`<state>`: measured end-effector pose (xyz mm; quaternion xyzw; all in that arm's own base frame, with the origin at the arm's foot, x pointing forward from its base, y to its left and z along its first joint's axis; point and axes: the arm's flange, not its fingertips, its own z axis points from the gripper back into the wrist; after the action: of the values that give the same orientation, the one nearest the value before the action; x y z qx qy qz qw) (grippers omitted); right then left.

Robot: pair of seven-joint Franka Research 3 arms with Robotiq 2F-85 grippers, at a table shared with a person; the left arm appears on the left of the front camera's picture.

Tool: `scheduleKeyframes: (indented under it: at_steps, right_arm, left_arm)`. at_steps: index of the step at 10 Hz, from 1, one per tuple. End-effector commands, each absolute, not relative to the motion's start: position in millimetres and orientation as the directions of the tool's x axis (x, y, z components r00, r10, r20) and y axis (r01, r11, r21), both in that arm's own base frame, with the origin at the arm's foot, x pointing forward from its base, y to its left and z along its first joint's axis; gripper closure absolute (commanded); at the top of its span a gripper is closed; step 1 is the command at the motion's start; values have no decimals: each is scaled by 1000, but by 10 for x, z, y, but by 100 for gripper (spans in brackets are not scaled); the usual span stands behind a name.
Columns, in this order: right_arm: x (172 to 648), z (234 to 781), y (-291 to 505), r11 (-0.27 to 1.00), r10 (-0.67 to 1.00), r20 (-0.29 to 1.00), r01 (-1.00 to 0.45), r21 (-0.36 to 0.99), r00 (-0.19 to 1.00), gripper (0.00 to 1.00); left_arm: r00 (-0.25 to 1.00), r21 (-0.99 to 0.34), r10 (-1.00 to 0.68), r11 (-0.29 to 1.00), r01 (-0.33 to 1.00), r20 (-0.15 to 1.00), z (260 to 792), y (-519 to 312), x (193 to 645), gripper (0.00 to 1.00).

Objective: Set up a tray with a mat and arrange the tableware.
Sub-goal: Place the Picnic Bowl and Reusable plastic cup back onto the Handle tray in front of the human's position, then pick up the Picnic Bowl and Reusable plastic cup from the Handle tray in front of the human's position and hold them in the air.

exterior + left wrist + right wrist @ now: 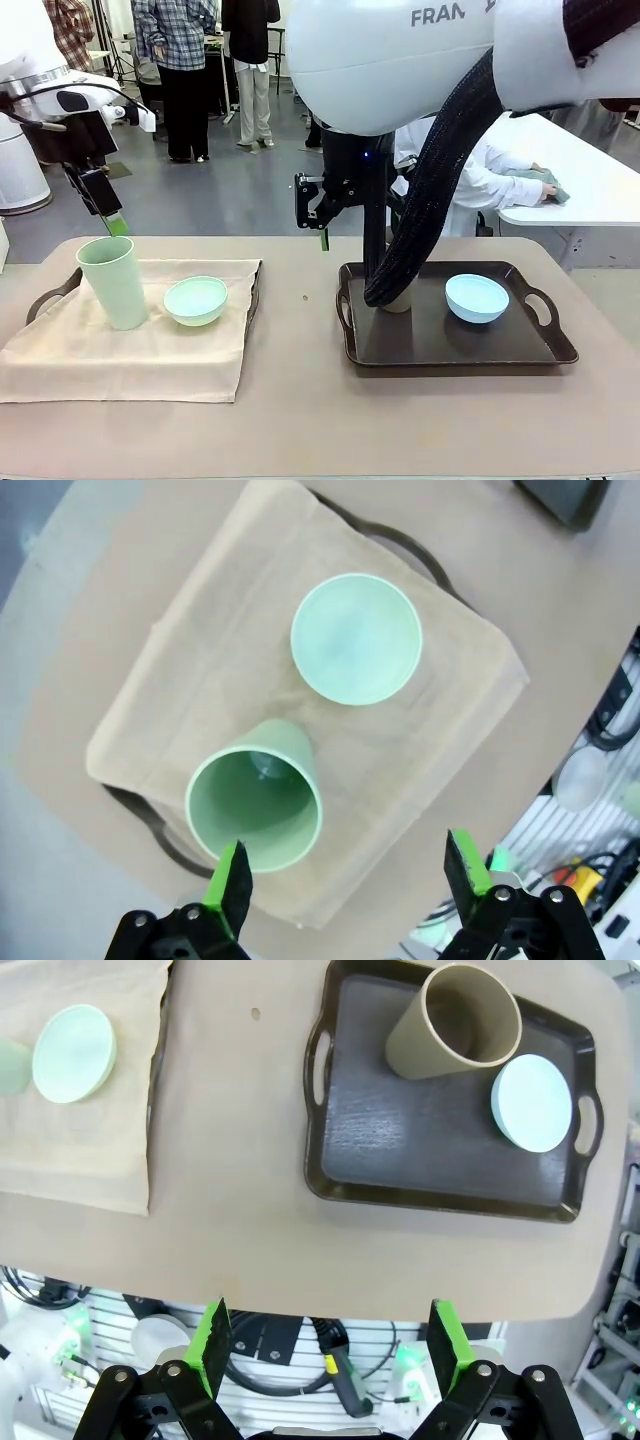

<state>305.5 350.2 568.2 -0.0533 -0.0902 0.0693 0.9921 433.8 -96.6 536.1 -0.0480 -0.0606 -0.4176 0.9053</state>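
A beige mat point(120, 350) lies over the left tray point(45, 297), and on it stand a mint green tumbler point(113, 282) and a mint green bowl point(196, 299). The bare dark right tray point(450, 340) holds a pale blue bowl point(476, 297) and a brown tumbler point(398, 297), half hidden by a cable. My left gripper point(110, 215) hangs open above the mint tumbler point(255, 805), with the mint bowl point(355, 638) and mat point(200, 680) below it. High over the table's near edge, my right gripper point(328, 1342) is open and empty, looking down on the dark tray point(400, 1150), brown tumbler point(460, 1025) and blue bowl point(532, 1102).
Bare tabletop point(300, 400) lies between the two trays and along the near edge. A thick black cable point(430, 200) hangs from the right arm in front of the dark tray. A person in white point(480, 180) leans on another table behind, and people stand farther back.
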Motion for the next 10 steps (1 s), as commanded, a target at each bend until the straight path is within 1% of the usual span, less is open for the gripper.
scheduleKeyframes:
  at_steps: [1, 7, 8, 9, 10]
  right_arm:
    - [3052, 5683, 3483, 988, 126, 169, -109, -108, 977, 0]
    - [3052, 5683, 3483, 988, 126, 169, -109, -108, 977, 0]
    - [3077, 5677, 3486, 985, 141, 172, -121, -121, 975, 0]
    - [3037, 5744, 3140, 992, 106, 191, -91, -84, 976, 0]
    - [3012, 5808, 2685, 997, 59, 197, -48, -58, 979, 0]
  left_arm:
    - [625, -28, -769, 628, 778, 136, 5397, -968, 4314, 0]
    - [625, -28, -769, 628, 778, 136, 5397, -968, 4314, 0]
    - [639, -37, -754, 642, 766, 150, 5363, -991, 4331, 0]
    - [725, -69, -680, 722, 688, 112, 5417, -995, 4248, 0]
    - [808, -68, -586, 805, 589, 65, 5395, -932, 4164, 0]
